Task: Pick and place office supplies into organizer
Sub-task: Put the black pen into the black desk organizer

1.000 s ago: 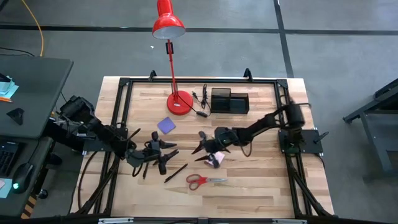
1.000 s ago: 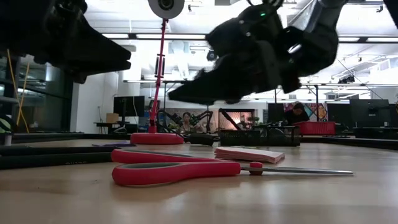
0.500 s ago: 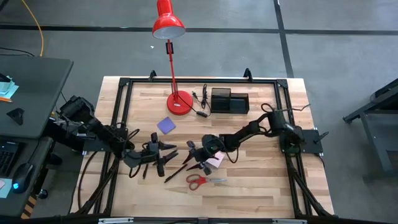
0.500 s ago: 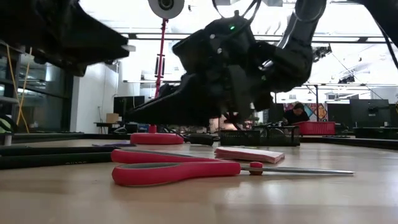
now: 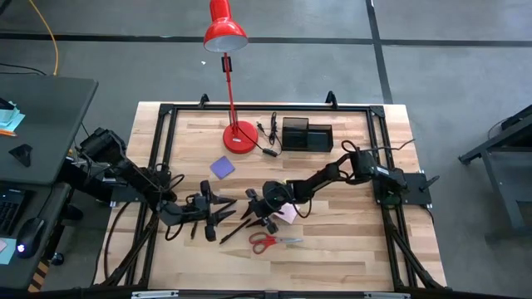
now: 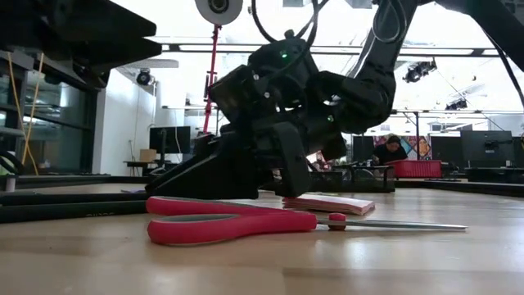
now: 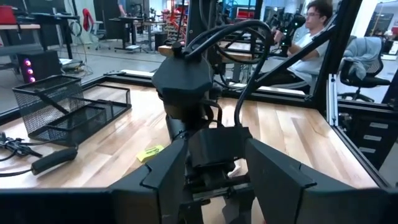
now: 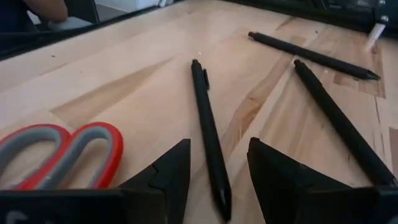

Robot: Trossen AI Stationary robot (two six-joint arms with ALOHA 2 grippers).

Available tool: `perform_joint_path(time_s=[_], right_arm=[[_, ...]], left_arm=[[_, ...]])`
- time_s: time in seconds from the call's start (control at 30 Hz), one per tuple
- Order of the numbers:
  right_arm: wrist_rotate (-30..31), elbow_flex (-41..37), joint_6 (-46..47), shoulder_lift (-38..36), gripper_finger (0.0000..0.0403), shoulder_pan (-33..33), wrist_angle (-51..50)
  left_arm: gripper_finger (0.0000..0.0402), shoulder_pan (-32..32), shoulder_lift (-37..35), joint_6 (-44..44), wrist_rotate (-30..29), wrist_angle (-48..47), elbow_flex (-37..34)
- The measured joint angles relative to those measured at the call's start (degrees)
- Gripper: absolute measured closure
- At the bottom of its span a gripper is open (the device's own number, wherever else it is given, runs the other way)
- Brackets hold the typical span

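My right gripper (image 5: 251, 218) (image 8: 217, 146) is open and low over the wood. Its fingers stand on either side of the near end of a thin black pen (image 8: 208, 124) (image 5: 235, 230) without touching it. Two more black pens (image 8: 336, 121) (image 8: 311, 55) lie flat beyond it. Red-handled scissors (image 5: 274, 241) (image 6: 237, 221) lie near the front edge. The pink note pad (image 5: 288, 214) (image 6: 327, 203) lies under the right arm, and the purple-blue pad (image 5: 222, 167) lies farther back. The black organizer (image 5: 306, 134) stands at the back. My left gripper (image 5: 223, 209) is open and holds nothing, facing the right gripper.
The red desk lamp's base (image 5: 239, 138) and its cord (image 5: 268, 141) are left of the organizer. A small yellow piece (image 7: 149, 152) lies on the wood. A black frame (image 5: 166, 112) runs around the tabletop. A person sits beyond the table (image 7: 311, 31).
My right gripper has moved from above the pink pad toward the table's left and near edges and has sunk nearly to the wood, so its fingers now straddle the pen's end. The pens, pads and scissors have stayed where they were.
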Motion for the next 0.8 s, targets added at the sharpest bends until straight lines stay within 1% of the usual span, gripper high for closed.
perform_joint_path(time_s=[0.07,0.13,0.2,0.37,0.47,0.53,0.63,0.7,0.8], right_arm=[[0.1,0.9,-1.5,0.0,0.0254,0.0,-1.6],[1.5,1.6,-2.3,0.0,0.0254,0.0,-4.6],[1.3,2.1,-2.7,0.0,0.0254,0.0,-6.3],[1.3,2.3,-2.8,-0.1,0.0254,0.0,-7.3],[1.2,2.3,-2.9,-0.1,0.0262,-0.3,-8.3],[0.8,2.3,-2.9,-0.2,0.0274,-0.5,-9.3],[-2.1,2.4,-3.0,-0.2,0.0302,-1.0,-10.2],[-3.7,2.3,-3.0,-0.2,0.0328,-1.1,-10.5],[-3.9,2.3,-3.5,-0.3,0.0372,-1.1,-11.2]], left_arm=[[0.024,0.0,0.0,0.0,0.0,0.0,0.0],[0.024,0.0,0.0,0.2,0.0,0.0,0.0],[0.024,0.0,0.0,0.2,0.0,-0.1,0.0],[0.024,0.0,0.0,0.2,0.0,-0.2,0.0],[0.024,0.0,0.0,0.0,0.2,-0.3,0.0],[0.024,0.0,0.0,0.0,0.2,-0.3,0.0],[0.024,0.0,0.0,0.0,0.3,-0.3,0.0],[0.024,0.0,0.0,0.0,0.4,-0.3,0.0],[0.024,0.0,0.0,-0.1,0.4,-0.3,0.0]])
